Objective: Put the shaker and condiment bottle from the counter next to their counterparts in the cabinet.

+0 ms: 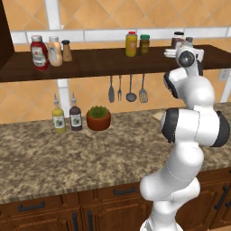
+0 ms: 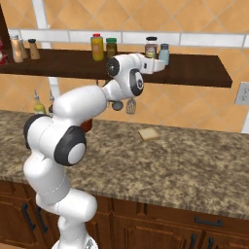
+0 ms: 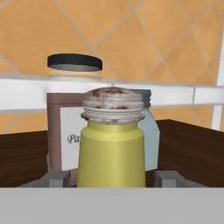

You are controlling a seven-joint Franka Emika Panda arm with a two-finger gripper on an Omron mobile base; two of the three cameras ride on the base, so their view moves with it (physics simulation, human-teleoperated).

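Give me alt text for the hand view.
A yellow-green shaker with a grey top stands between the open gripper fingertips on the dark shelf. Behind it are a dark-lidded jar and a pale blue shaker, against orange tile.

Orange diagonal-tile wall (image 1: 90, 13) with white bands; speckled granite counter (image 1: 67, 158); reddish-brown drawers (image 1: 45, 207), black handles.

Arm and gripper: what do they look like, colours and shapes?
Arm: glossy white, rounded bulbous links with dark grey-black joint bands and round caps. No cables visible. Gripper: white hand body, two small blocky grey fingertips.
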